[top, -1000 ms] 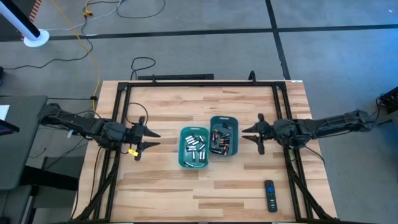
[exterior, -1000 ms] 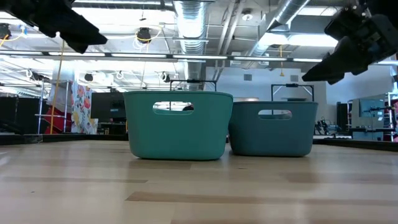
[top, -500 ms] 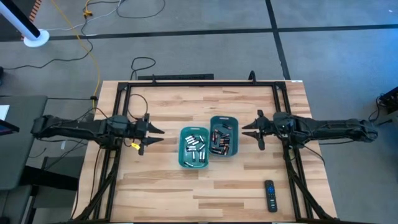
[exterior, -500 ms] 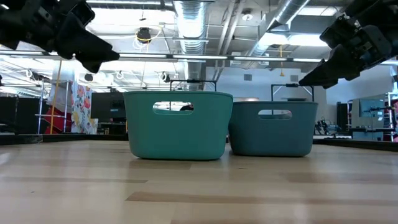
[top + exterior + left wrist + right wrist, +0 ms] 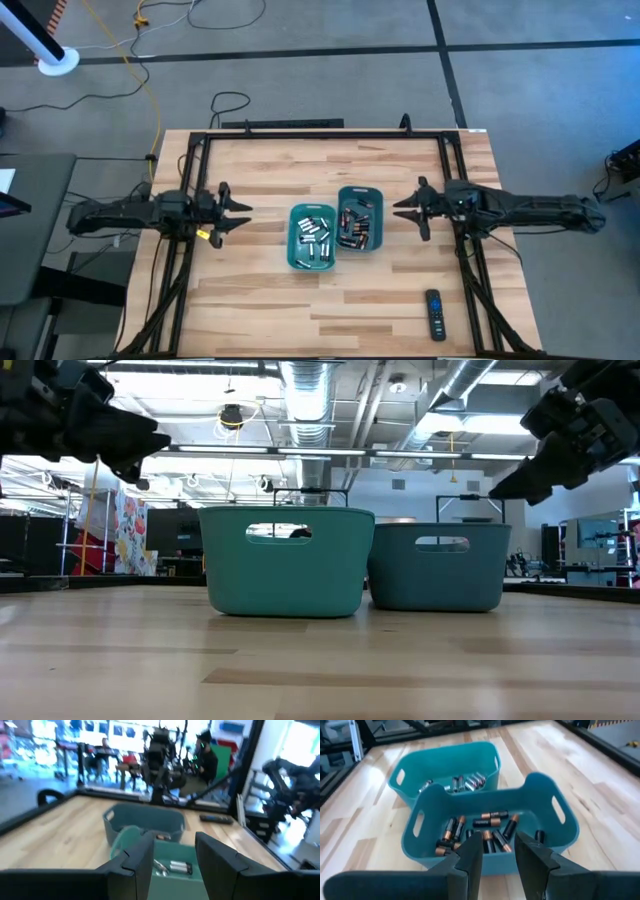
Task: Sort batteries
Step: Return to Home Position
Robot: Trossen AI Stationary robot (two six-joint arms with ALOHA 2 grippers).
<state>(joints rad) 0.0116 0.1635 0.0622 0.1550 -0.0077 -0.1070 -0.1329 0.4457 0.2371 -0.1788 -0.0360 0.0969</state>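
One table point(image 5: 260, 170): two bins side by side at its middle; no cell shows loose on the wood.
Left gripper point(image 5: 244, 213): pulled back toward the left edge within the last half second; jaws spread, empty.
Right gripper point(image 5: 399, 213): hardly shifted, near the blue bin point(image 5: 360, 189); jaws parted, empty.
Meaning: sorting looks complete, both arms retiring.
Green bin point(image 5: 312, 267): silvery batteries point(image 5: 312, 238) heaped inside.
Blue bin: dark batteries point(image 5: 354, 228) with copper ends inside.

Bright, even overhead light falls on the table point(image 5: 260, 290), leaving only soft, faint shadows beside the bins point(image 5: 292, 245). Down low, the ceiling strip lights point(image 5: 420, 455) glare white.
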